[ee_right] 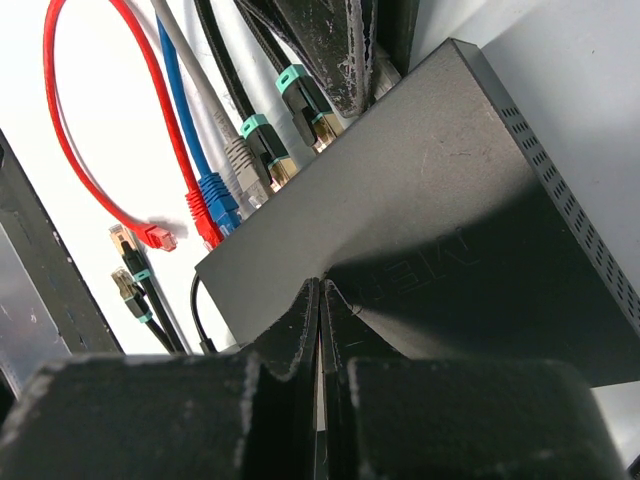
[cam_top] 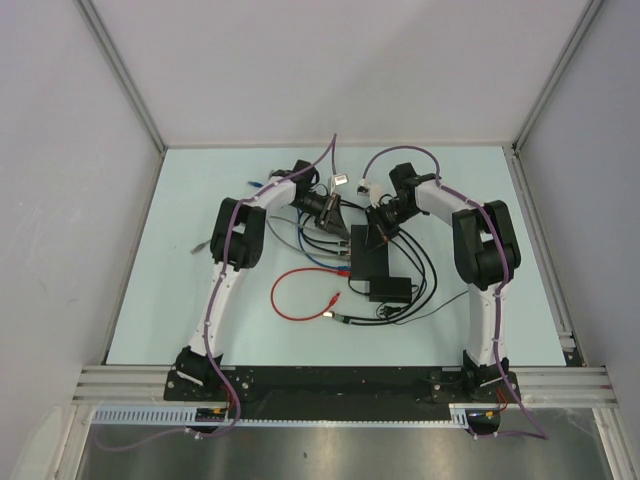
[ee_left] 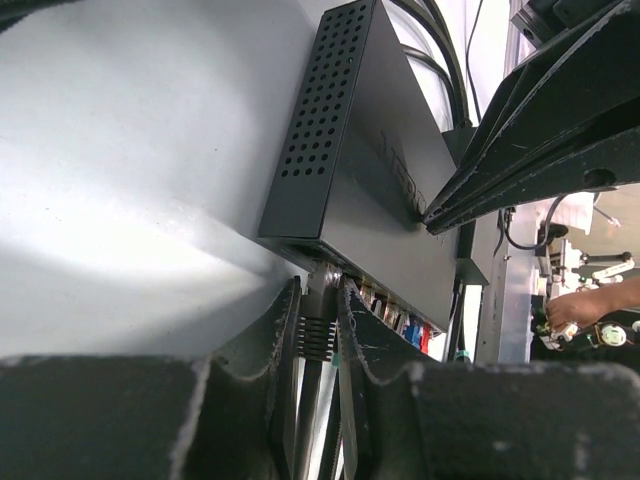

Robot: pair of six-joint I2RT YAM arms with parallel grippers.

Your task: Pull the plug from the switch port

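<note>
Left gripper (ee_left: 320, 298): in the left wrist view the jaws are clamped on the ribbed boot of a plug (ee_left: 316, 338), one finger on each side. The plug is seated in the end socket of the switch (ee_left: 380, 190), beside its perforated side wall.

Right gripper (ee_right: 320, 292): the fingers are pressed together with nothing between them, and their tips rest on the flat top of the switch.

Along the socket edge, in the right wrist view, further plugs sit in a row: two black ones with teal collars (ee_right: 265, 140), a grey plug (ee_right: 243, 165), a blue plug (ee_right: 218, 200) and a red plug (ee_right: 205, 228).

In the top view the switch lies flat near the middle of the pale table (cam_top: 200, 300). From the switch, the left gripper is at about 10 o'clock and the right gripper at about 1 o'clock. A smaller black box (cam_top: 390, 290) touches the switch at 5 o'clock. A red cable (cam_top: 290, 296) loops on the table at 8 o'clock.
</note>
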